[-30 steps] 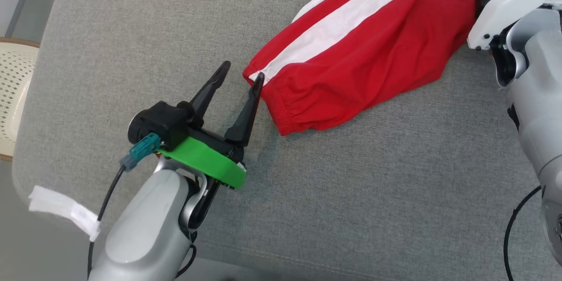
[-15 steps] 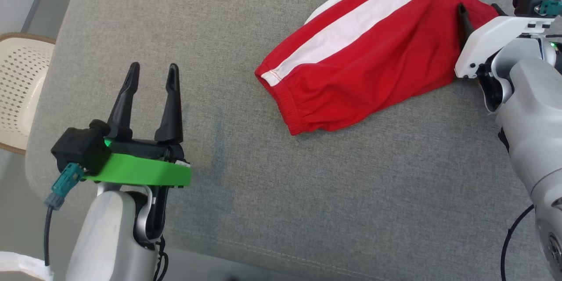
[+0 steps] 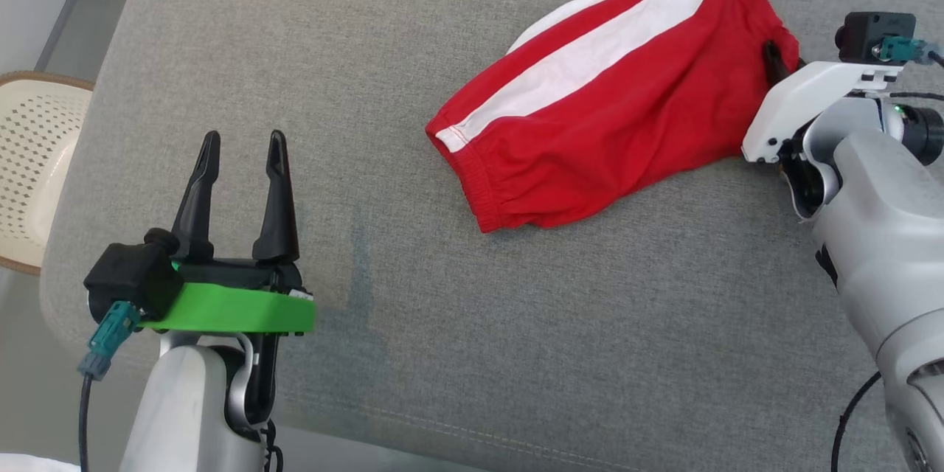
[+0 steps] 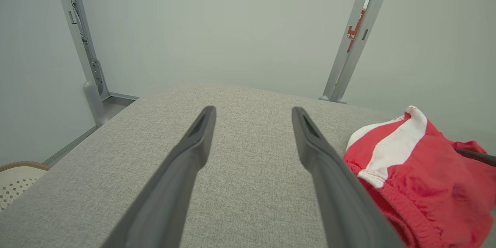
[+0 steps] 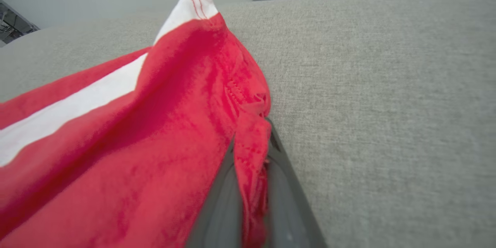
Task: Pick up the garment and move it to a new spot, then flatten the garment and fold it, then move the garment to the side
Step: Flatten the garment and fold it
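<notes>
Right gripper (image 3: 772, 63): we saw it clamped on the garment's (image 3: 612, 133) red edge, with its fingertips buried in cloth.
Left gripper (image 3: 240, 144): we found its jaws spread and empty, with the garment well off to their right.

Red garment (image 3: 605, 133) with white stripe on grey woven surface (image 3: 516, 324)
</notes>
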